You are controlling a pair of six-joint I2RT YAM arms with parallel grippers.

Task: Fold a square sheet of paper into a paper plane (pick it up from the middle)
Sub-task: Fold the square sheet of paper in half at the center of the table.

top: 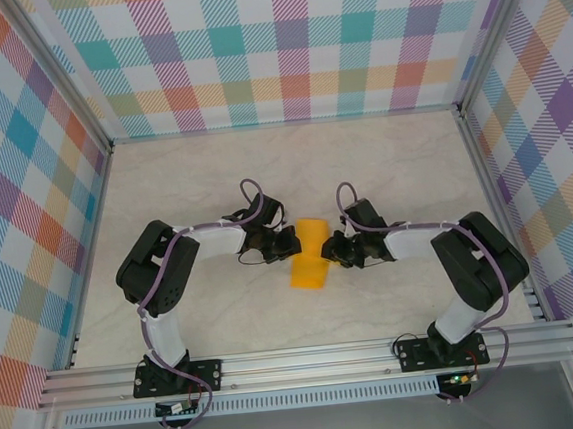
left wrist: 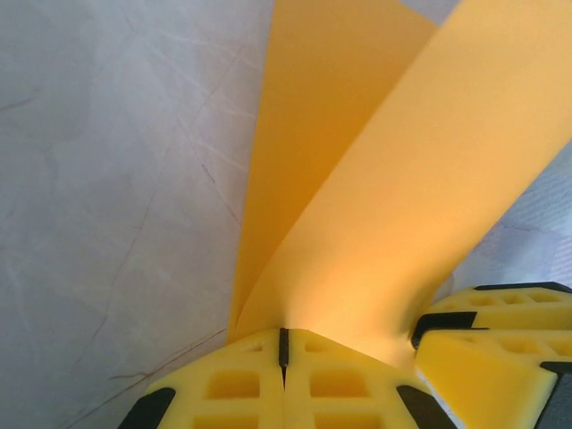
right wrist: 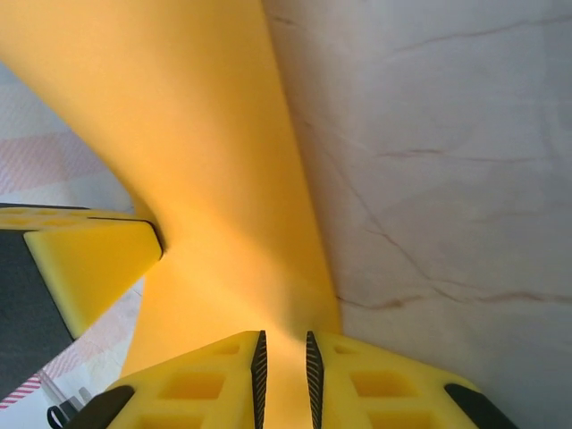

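The square sheet of paper (top: 310, 253) is orange-yellow and sits mid-table between both grippers, bent into a narrow strip with one side raised. My left gripper (top: 289, 242) is shut on the paper's left edge. In the left wrist view the sheet (left wrist: 375, 179) fans out in two layers from the closed tips of my left gripper (left wrist: 284, 344). My right gripper (top: 334, 250) is at the paper's right side. In the right wrist view my right gripper (right wrist: 284, 357) has its jaws a narrow gap apart, with the paper (right wrist: 206, 161) showing in the gap and running under the fingers.
The marble-patterned tabletop (top: 193, 182) is bare around the paper. Checkered walls (top: 282, 44) and aluminium rails close it in on three sides. The two grippers are almost touching: a right finger (left wrist: 500, 349) shows in the left wrist view, a left finger (right wrist: 89, 259) in the right wrist view.
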